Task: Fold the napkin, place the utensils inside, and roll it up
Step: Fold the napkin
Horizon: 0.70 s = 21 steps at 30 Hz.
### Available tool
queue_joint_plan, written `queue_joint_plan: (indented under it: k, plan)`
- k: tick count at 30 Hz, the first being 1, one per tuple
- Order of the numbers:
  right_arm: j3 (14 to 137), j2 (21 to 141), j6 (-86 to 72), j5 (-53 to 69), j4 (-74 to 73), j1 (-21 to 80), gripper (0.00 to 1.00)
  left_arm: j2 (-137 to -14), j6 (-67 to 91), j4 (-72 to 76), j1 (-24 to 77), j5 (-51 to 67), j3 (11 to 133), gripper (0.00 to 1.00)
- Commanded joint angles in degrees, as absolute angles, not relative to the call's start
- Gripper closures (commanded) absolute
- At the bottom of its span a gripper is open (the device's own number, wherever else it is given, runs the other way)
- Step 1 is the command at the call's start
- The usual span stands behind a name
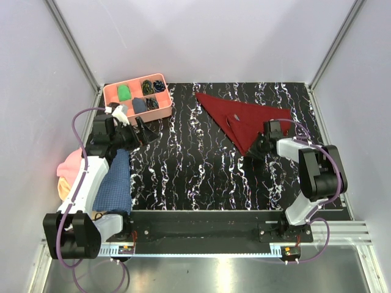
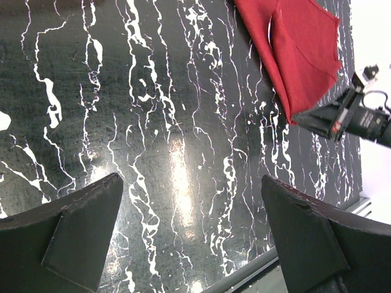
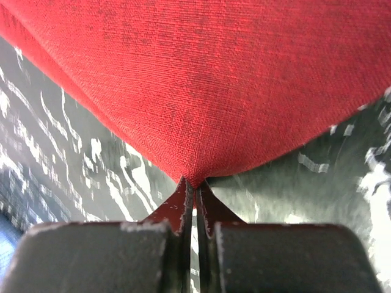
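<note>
The dark red napkin [image 1: 241, 119] lies folded into a triangle on the back right of the black marbled table. It also shows in the left wrist view [image 2: 299, 49] and fills the right wrist view [image 3: 201, 79]. My right gripper [image 1: 255, 149] is shut on the napkin's near corner, the tip pinched between the fingertips [image 3: 194, 186]; it also shows in the left wrist view [image 2: 308, 116]. My left gripper [image 1: 139, 131] is open and empty above bare table [image 2: 192, 232], far left of the napkin. The silvery end of a utensil shows at the napkin's fold; the small dark items in the tray are too small to tell.
A pink compartment tray [image 1: 110, 97] with small green and dark items stands at the back left, just behind my left gripper. A blue checked cloth [image 1: 116, 183] and a pink cloth [image 1: 68, 166] lie at the left edge. White walls enclose the table.
</note>
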<state>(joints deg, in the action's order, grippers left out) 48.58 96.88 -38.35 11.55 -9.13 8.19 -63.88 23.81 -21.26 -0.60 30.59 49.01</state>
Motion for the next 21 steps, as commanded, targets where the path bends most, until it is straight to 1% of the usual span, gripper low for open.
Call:
queue_joint_plan:
  k: [1,5,8,11,12,15,17,18,19,20,21]
  plan:
    - [40.9,92.7,-36.5,16.1,-16.3,9.1,1.0,-62.8,22.9,-19.3,1.8,27.2,48.7,0.01]
    - [35.5,86.6,-38.0,18.0,-19.3,11.2,1.0,-62.4,22.8,-20.3,6.1,23.3,49.0,0.01]
    - [31.4,80.8,-40.2,19.1,-21.7,13.8,1.0,-62.1,25.5,-19.9,10.7,21.4,48.6,0.01]
    - [28.1,74.7,-42.6,19.6,-24.6,16.8,1.0,-61.9,28.8,-17.6,17.6,16.5,47.3,0.01]
    - [27.0,71.7,-43.3,19.5,-25.9,17.7,1.0,-62.2,30.8,-15.6,21.4,15.4,46.5,0.01]
    - [26.1,66.9,-44.8,18.4,-29.7,19.9,1.0,-65.1,34.4,-10.5,27.3,12.6,45.7,0.02]
    - [26.7,65.5,-44.1,17.9,-32.2,20.3,0.88,-69.1,35.3,-7.5,31.1,11.2,46.3,0.05]
    - [27.2,64.3,-43.9,17.5,-33.2,20.1,0.79,-70.6,36.0,-6.7,32.3,9.6,47.6,0.07]
    - [27.9,63.6,-43.4,16.7,-34.0,20.2,0.66,-72.2,36.2,-6.0,33.4,9.1,48.6,0.08]
    - [29.3,62.2,-43.3,16.3,-35.3,20.1,0.6,-75.7,36.3,-4.9,35.9,8.4,49.7,0.12]
    - [30.2,61.4,-43.2,15.7,-35.8,20.2,0.55,-77.6,36.1,-4.7,37.0,7.3,52.5,0.13]
